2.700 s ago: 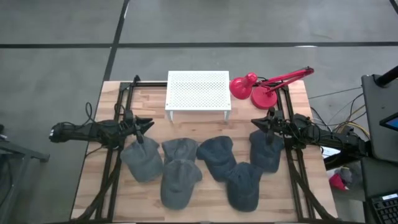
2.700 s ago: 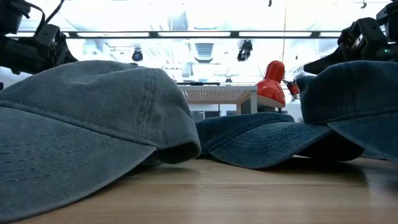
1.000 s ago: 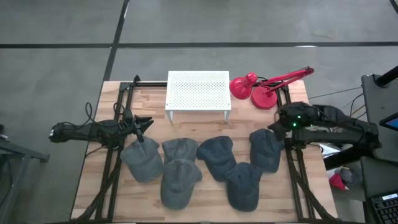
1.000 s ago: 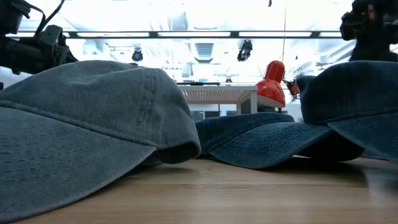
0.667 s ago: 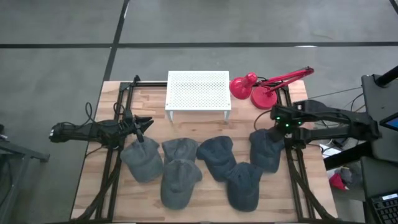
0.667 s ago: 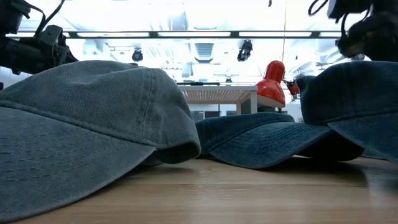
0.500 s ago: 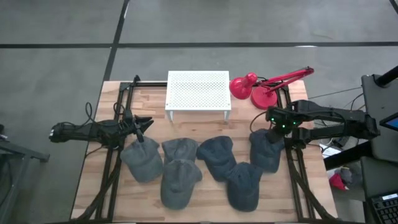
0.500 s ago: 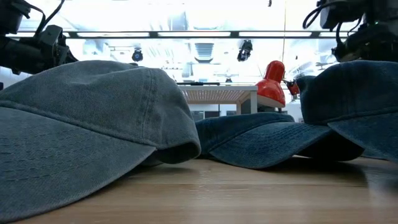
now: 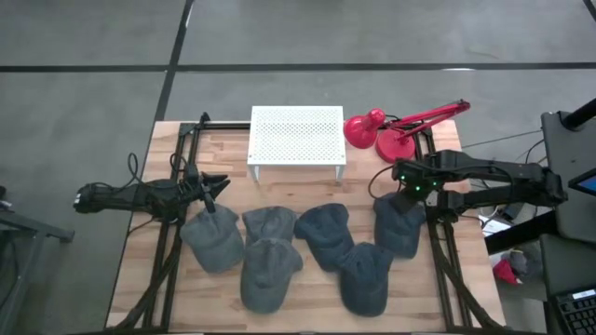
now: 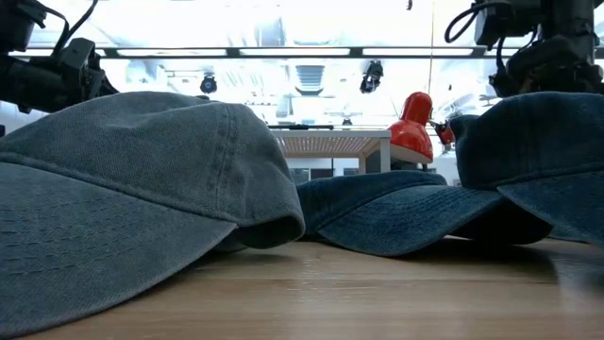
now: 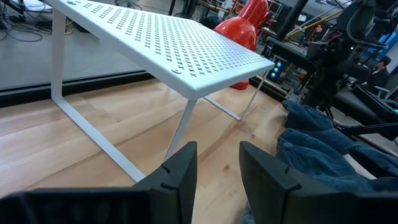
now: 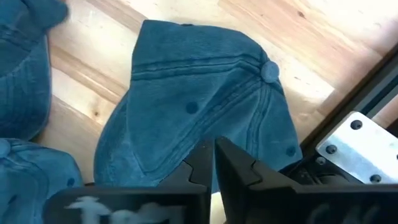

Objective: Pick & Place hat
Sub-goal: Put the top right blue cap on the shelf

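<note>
You had the right gripper [image 12: 213, 163] nearly clenched above the rightmost hat [image 12: 205, 118], right of the white rack [image 9: 297, 136]; spreading its fingers before descending looked wise.

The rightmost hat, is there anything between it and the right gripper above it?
Nothing visible. The right gripper hangs over the hat's far end, and the right wrist view shows only bare crown past its fingers, which are nearly together. The other hats lie off to the side.
</note>
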Action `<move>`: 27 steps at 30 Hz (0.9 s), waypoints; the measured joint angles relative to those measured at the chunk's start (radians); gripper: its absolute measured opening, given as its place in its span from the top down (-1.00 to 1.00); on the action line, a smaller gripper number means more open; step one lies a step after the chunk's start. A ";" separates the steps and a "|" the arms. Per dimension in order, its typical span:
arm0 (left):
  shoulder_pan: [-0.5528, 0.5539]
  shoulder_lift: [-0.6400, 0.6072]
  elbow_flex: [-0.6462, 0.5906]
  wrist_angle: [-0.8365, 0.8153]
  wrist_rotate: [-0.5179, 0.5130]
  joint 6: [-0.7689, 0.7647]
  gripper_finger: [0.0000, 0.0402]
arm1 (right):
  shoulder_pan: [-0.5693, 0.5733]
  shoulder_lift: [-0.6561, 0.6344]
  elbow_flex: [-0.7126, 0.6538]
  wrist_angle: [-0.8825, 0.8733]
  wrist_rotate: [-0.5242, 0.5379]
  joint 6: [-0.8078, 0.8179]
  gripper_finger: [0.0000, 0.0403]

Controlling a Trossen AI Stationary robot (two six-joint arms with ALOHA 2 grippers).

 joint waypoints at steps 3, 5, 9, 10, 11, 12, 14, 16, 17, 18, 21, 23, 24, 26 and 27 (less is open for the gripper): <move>0.000 0.000 0.000 0.000 0.000 0.000 0.39 | 0.000 0.014 -0.014 0.003 0.001 -0.004 0.73; 0.000 0.000 0.000 0.000 0.000 0.000 0.39 | 0.000 0.023 -0.028 0.013 0.000 -0.004 0.61; 0.000 0.000 0.000 0.000 0.000 0.000 0.39 | 0.000 0.036 -0.068 0.036 0.000 0.027 0.36; 0.000 0.000 0.000 0.000 0.000 0.000 0.39 | 0.000 0.037 -0.079 0.043 0.001 0.044 0.31; 0.000 0.000 0.000 0.000 0.000 0.000 0.39 | 0.000 0.042 -0.082 0.041 0.007 0.053 0.26; 0.000 0.000 0.000 0.000 0.000 0.000 0.39 | 0.000 0.045 -0.079 0.046 0.012 0.064 0.21; 0.000 0.000 0.000 0.000 0.000 0.000 0.39 | 0.000 0.052 -0.074 0.055 0.013 0.088 0.12; 0.000 0.000 0.000 0.000 0.000 0.000 0.39 | 0.000 0.055 -0.074 0.064 0.015 0.120 0.05; 0.000 0.000 0.000 0.000 0.000 0.000 0.39 | 0.000 0.057 -0.073 0.067 0.021 0.135 0.02; 0.000 0.000 0.000 0.000 0.000 0.000 0.39 | 0.000 0.060 -0.073 0.068 0.029 0.155 -0.02; 0.000 0.000 0.000 0.000 0.000 0.000 0.39 | 0.000 0.070 -0.069 0.073 0.031 0.216 -0.10; 0.000 0.000 0.000 0.000 0.000 0.000 0.39 | 0.001 0.079 -0.069 0.074 0.031 0.255 -0.16; 0.000 0.000 0.000 0.000 0.000 0.000 0.39 | 0.004 0.086 -0.069 0.077 0.031 0.271 -0.19; 0.000 0.000 0.000 0.000 0.000 0.000 0.39 | 0.010 0.101 -0.069 0.085 0.031 0.298 -0.25; 0.000 0.000 0.000 0.000 0.000 0.000 0.39 | 0.014 0.109 -0.069 0.086 0.030 0.312 -0.28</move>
